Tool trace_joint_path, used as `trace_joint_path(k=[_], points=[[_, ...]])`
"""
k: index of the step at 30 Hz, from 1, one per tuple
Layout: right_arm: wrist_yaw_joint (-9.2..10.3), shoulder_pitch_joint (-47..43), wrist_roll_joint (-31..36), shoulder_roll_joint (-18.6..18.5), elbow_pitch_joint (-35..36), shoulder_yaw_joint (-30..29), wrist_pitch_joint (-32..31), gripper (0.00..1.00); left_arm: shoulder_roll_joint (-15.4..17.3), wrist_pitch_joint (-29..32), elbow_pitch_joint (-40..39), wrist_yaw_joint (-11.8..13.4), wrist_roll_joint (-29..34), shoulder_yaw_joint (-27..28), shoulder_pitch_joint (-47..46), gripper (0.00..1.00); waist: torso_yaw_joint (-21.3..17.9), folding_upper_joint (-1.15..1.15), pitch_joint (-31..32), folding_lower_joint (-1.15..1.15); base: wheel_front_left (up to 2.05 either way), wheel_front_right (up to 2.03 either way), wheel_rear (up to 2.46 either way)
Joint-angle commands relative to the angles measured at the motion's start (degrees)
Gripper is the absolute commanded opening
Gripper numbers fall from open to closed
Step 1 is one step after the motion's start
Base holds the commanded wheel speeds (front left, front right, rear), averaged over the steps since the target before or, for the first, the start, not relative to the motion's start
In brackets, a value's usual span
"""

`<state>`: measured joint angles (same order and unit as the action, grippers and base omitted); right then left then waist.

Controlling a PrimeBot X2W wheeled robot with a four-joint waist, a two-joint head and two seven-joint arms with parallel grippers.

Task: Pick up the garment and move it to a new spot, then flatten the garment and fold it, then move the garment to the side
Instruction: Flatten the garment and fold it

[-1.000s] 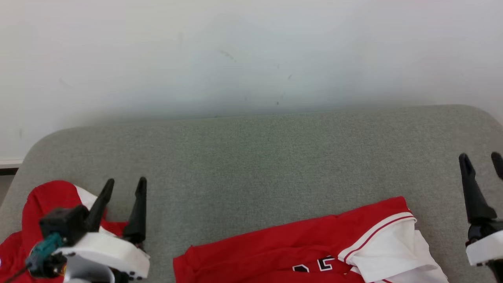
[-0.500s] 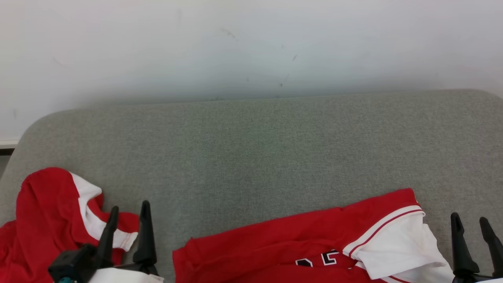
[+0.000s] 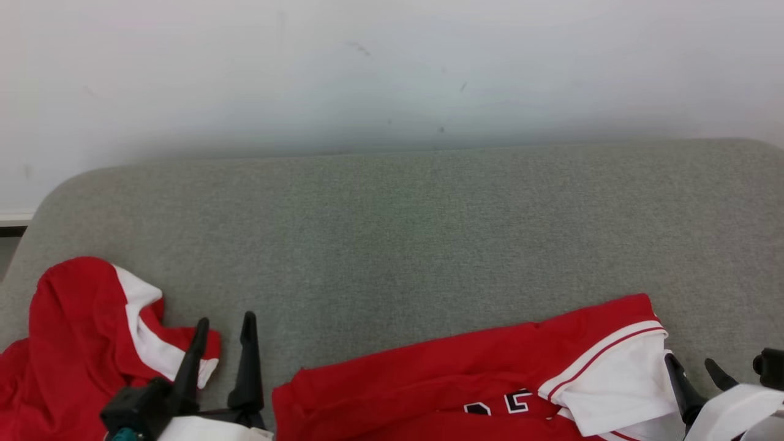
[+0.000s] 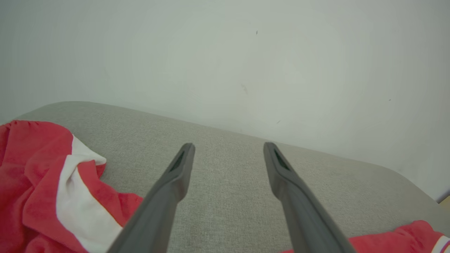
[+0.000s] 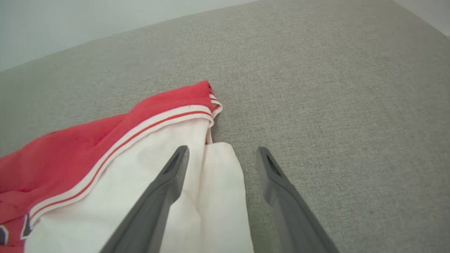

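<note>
1. Broadly, a pale wall (image 3: pixel 392 73) takes the upper third of the head view.
2. Below it a grey upholstered surface (image 3: pixel 392 245) spans the frame; its middle is bare.
3. Along the bottom edge, from centre to lower right, lies the red jersey (image 3: pixel 441 380). Its long axis climbs gently from lower left to right and ends in a white sleeve (image 3: pixel 612 386). Black-and-white lettering peeks out at the bottom edge.
4. A crumpled red-and-white bunch (image 3: pixel 73 343) sits at lower left. Whether it joins the jersey below the frame cannot be told.
5. The left pincer (image 3: pixel 225 318) stands wide and holds nothing. It is over bare upholstery in the gap between the bunch and the jersey's red end. In its wrist view the left pincer (image 4: pixel 228 144) frames only grey fabric.
6. The right pincer (image 3: pixel 689 361), also wide and empty, is at lower right, just beside the sleeve. In its wrist view the right pincer (image 5: pixel 222 148) straddles the sleeve's outer edge, one finger over the white sleeve (image 5: pixel 123 182) and the other over bare upholstery.
7. Judging from this, the right arm is nearer a grasp, and the left arm would need to shift right to reach the red end.
</note>
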<state>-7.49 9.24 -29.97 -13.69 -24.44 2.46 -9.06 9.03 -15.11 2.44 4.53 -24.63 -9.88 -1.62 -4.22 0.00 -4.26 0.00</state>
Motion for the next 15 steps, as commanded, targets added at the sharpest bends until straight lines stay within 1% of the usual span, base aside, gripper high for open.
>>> trace_joint_path(k=[1,3,7,9,15], points=[[0.02,1.63,-1.46,-0.22,-1.47,-0.12,-0.91,1.00,-0.36,-0.01,0.32,-0.41,1.01,0.11,-0.63,1.00,0.39,0.00,-0.06,0.00,0.00,0.00,0.00],[0.01,3.33,-2.40,-0.88,-4.06,1.79,-3.66,1.00,-0.78,-0.01,1.06,-1.03,1.34,0.27,-0.79,1.00,0.93,0.00,-0.08,0.00,0.00,0.00,0.00],[0.01,6.66,-5.21,-1.91,-7.70,5.04,-6.16,1.00,-1.68,-0.01,2.53,-2.40,1.54,0.26,-1.50,1.00,2.05,0.00,-0.14,0.00,0.00,0.00,0.00],[0.01,7.87,-6.45,-1.97,-10.22,5.82,-7.35,1.00,-1.91,-0.01,3.37,-2.89,1.73,0.40,-1.68,1.00,2.52,0.00,-0.13,0.00,0.00,0.00,0.00],[0.14,10.08,-6.53,-2.11,-19.40,6.97,-14.53,1.00,-2.47,-0.01,4.56,-3.70,2.04,0.96,-1.99,1.00,3.95,0.00,-0.23,0.00,0.00,0.00,0.00]])
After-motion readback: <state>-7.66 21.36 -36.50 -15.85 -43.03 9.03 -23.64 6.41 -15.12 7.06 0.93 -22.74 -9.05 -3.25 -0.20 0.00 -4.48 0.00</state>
